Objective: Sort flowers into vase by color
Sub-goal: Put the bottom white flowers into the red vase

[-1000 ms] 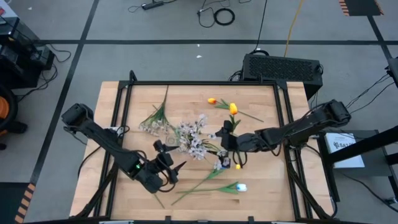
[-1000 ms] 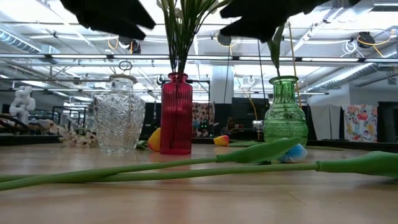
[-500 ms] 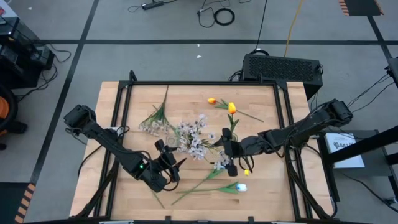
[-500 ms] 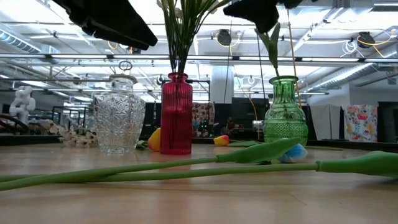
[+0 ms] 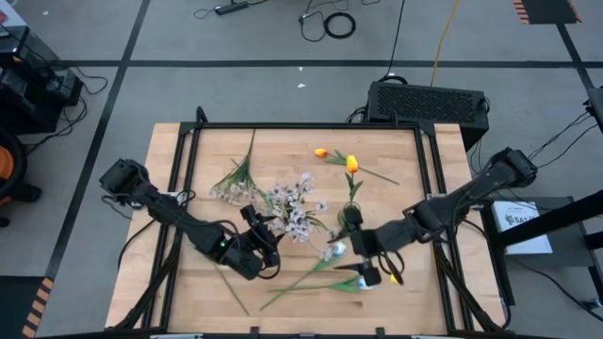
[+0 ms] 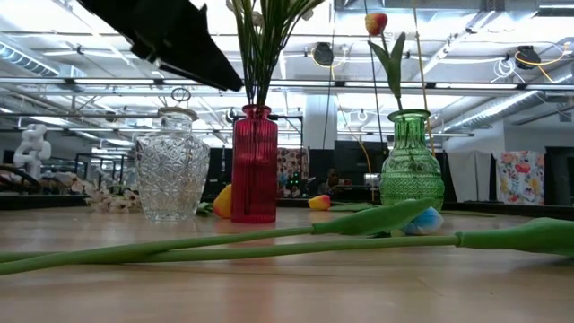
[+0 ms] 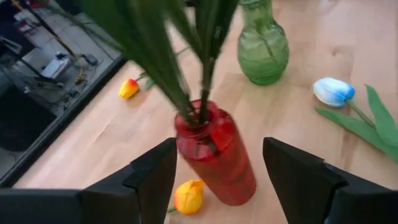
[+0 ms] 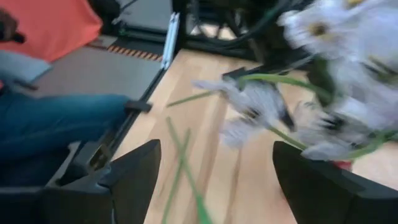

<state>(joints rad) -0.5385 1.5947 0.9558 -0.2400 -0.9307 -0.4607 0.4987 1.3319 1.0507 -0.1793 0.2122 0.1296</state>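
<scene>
Wooden tabletop (image 5: 396,141) carries no legible writing. Left claw (image 7: 214,171), released, hovers above red vase (image 7: 214,155). Right claw (image 8: 214,171), released, hovers near blue-white tulip (image 5: 364,282).

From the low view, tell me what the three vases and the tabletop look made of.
Clear vase: probably cut glass; faceted and see-through. Red vase: ribbed, translucent, likely glass. Green vase: embossed, translucent, likely glass, though plastic is possible. Tabletop: light wood, with visible grain and a smooth finish.

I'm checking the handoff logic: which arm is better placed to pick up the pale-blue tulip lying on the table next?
Probably right. The right end effector hovers open and empty beside the pale-blue tulip; the left end effector, also open, sits farther off by the red vase.
</scene>
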